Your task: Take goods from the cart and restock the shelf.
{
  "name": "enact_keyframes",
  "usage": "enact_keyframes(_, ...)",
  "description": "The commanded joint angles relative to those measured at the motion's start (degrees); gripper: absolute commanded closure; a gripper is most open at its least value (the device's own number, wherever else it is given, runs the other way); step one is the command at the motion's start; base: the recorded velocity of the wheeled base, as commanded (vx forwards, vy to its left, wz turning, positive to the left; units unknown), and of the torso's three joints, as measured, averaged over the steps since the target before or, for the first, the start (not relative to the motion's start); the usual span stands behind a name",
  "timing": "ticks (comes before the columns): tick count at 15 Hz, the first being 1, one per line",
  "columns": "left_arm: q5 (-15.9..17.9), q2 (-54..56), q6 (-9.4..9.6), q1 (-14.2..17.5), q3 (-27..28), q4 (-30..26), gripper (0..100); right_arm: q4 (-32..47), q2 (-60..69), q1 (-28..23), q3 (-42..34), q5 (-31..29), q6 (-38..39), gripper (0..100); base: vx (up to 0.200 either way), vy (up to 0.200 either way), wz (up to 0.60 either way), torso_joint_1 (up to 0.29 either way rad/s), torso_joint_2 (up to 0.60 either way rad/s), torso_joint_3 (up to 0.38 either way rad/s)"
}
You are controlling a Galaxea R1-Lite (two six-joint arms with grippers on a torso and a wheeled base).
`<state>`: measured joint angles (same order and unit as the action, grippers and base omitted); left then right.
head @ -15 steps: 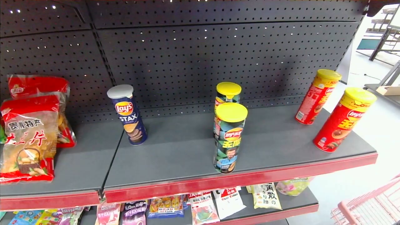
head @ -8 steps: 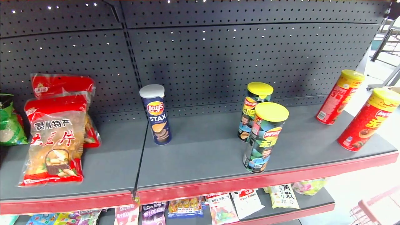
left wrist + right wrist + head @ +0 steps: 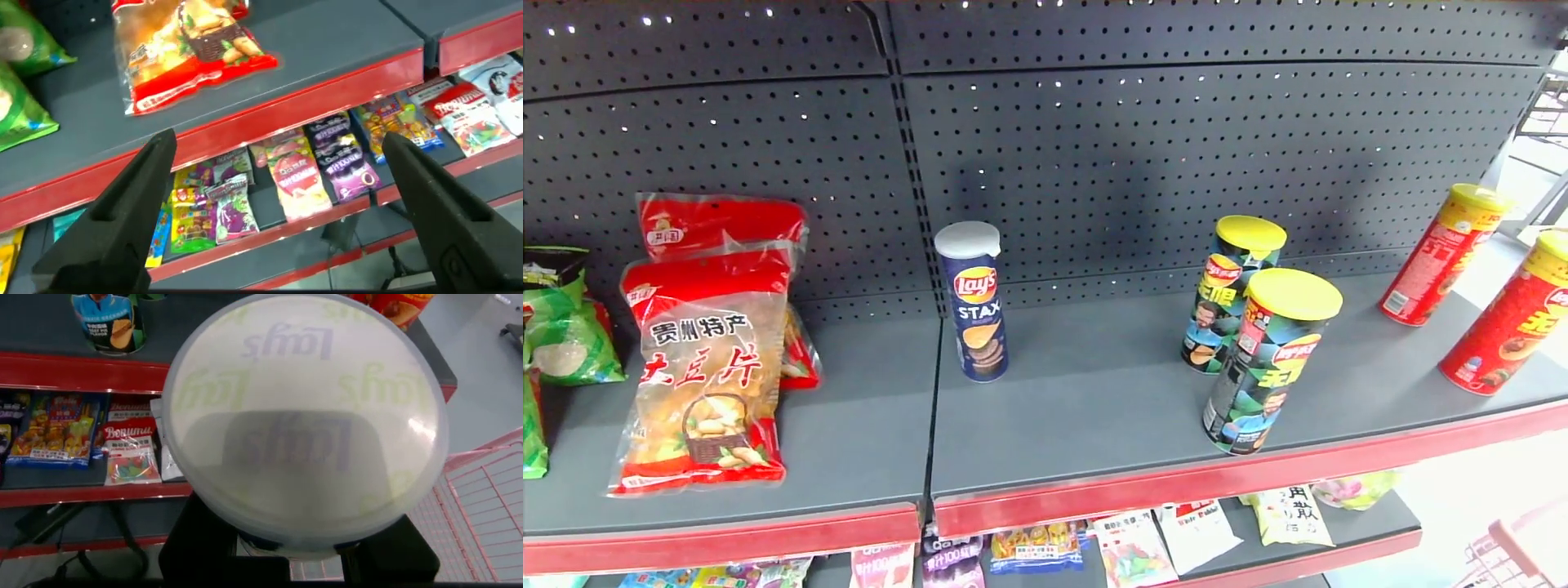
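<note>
One lidded chip can (image 3: pixel 304 416), clamped in right gripper (image 3: pixel 301 539), needed upright setting beside blue chip can (image 3: pixel 974 302); left gripper (image 3: pixel 278 137) gaped.

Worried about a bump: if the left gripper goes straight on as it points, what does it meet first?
Probably the shelf's red front edge, right ahead of the open left gripper; depth is unclear, so it could pass under toward the snack packets.

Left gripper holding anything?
No, the left gripper has its fingers spread wide, with only the shelf and snack packets visible between them.
</note>
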<state>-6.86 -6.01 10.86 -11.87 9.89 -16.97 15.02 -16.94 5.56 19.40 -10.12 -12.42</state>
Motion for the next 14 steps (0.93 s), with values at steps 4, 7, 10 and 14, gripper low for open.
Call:
enact_keyframes(4, 7.92, -30.73, -10.51, -0.87, 13.67, 17.23, 0, -1.84, 3.50, 0.07, -0.41, 0.01, 0.12, 100, 0.000, 0.000, 0.00, 0.000, 0.00, 0.000)
enact_keyframes(7, 25.76, -45.76, -9.81, -1.05, 16.48, 22.51, 0, -1.84, 2.97, 0.24, -0.50, 1.68, 0.38, 100, 0.000, 0.000, 0.00, 0.000, 0.00, 0.000)
enact_keyframes(10, 32.97, -63.25, -5.59, -1.05, 23.69, 33.32, 0, -1.84, 3.06, 0.33, -0.41, 1.94, 0.38, 100, 0.000, 0.000, 0.00, 0.000, 0.00, 0.000)
enact_keyframes(14, 41.49, -78.80, -0.23, -0.69, 28.96, 42.28, 0, -1.66, 3.23, 0.33, -0.41, 2.03, 0.38, 100, 0.000, 0.000, 0.00, 0.000, 0.00, 0.000)
